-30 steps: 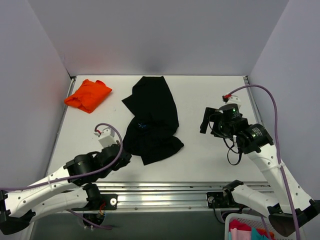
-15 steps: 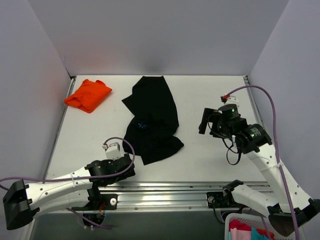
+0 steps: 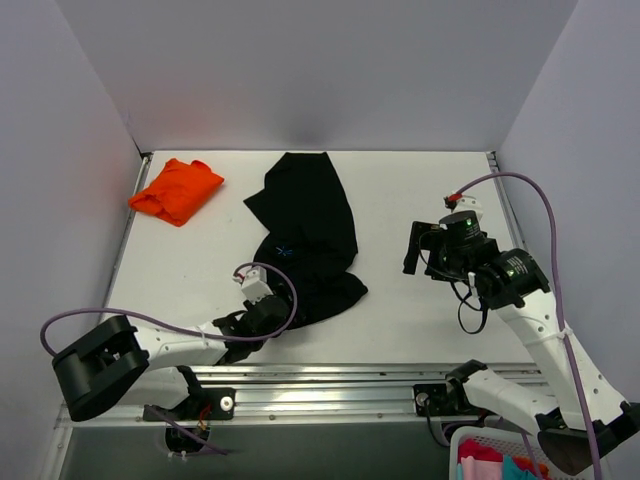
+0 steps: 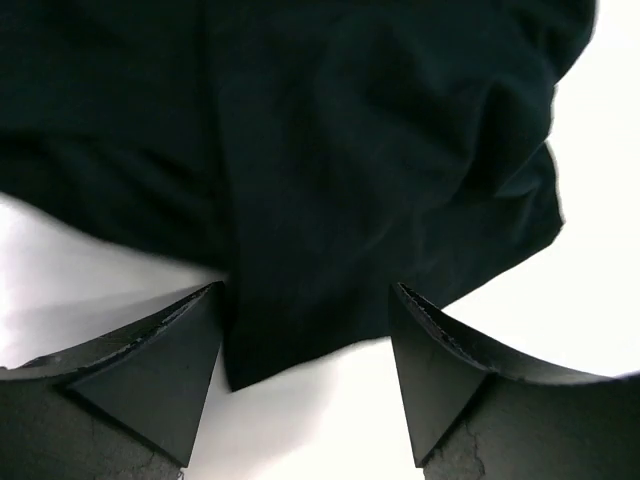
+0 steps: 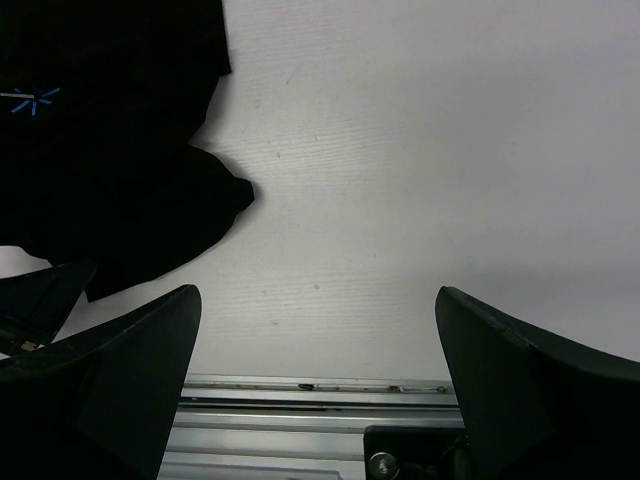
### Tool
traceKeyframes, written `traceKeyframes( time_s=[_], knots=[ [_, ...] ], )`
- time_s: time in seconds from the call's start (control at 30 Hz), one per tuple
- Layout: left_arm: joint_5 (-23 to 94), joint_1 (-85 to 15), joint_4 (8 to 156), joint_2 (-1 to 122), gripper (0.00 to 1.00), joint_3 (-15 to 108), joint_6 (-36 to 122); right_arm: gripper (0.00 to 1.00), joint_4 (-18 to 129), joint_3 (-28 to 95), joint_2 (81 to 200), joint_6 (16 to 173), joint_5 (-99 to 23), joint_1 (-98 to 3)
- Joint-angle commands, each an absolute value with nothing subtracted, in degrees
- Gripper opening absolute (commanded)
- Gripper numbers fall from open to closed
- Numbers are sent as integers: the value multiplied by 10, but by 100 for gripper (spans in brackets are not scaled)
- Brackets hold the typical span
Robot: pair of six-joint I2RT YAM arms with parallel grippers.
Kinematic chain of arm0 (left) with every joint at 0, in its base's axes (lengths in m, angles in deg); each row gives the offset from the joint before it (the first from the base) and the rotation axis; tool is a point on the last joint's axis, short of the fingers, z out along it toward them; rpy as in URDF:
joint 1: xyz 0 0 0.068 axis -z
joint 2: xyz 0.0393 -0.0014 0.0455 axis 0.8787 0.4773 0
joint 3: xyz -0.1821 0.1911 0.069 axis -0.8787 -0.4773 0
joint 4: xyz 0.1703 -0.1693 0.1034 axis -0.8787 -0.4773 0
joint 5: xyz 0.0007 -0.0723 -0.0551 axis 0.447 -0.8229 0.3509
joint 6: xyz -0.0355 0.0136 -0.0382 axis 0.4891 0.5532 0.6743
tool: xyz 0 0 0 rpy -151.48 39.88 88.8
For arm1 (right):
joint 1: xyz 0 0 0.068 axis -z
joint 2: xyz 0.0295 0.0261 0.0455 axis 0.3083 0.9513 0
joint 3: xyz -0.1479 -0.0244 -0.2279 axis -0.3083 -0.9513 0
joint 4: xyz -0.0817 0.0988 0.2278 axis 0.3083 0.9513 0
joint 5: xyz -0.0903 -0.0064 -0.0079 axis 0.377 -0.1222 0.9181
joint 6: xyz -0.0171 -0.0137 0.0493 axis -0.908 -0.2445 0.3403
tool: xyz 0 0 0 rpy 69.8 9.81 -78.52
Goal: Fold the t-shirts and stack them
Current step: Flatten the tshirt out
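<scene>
1. While the left gripper (image 4: 308, 375) is hanging low over the table (image 3: 420, 190) with its jaws spread apart and gripping nothing, the near corner of the black shirt (image 4: 350, 150) is lying in the gap between its fingers (image 4: 150, 380).
2. The right gripper (image 5: 315, 385) is hovering with jaws wide and empty, the black shirt lying crumpled ahead, at the left of its wrist view.
3. The orange shirt (image 3: 177, 190) is sitting folded well beyond the left gripper, apart from the black one.
</scene>
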State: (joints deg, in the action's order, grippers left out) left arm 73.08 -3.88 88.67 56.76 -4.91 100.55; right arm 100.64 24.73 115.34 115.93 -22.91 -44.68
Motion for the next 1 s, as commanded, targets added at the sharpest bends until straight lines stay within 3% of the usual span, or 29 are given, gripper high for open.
traceKeyframes(
  time_s=[0.0,0.17,0.3,0.43,0.47,0.57,0.97],
  knots=[
    [689,-54,934,627,77,-74,982,100,1031,267,1153,1147,-208,-448],
    [680,-66,940,655,72,-62,974,100,1028,268,1159,1148,-206,-448],
    [677,-73,919,645,56,-59,972,100,1024,268,1166,1147,-203,-448],
    [678,-79,883,619,14,-56,971,100,1019,258,1165,1147,-201,-448],
    [680,-79,871,607,10,-54,972,100,1019,256,1163,1147,-200,-448],
    [684,-79,827,576,3,-47,969,100,1013,248,1161,1148,-200,-448],
    [697,-74,438,326,2,77,924,100,921,247,1214,1139,-229,-448]
  ],
)
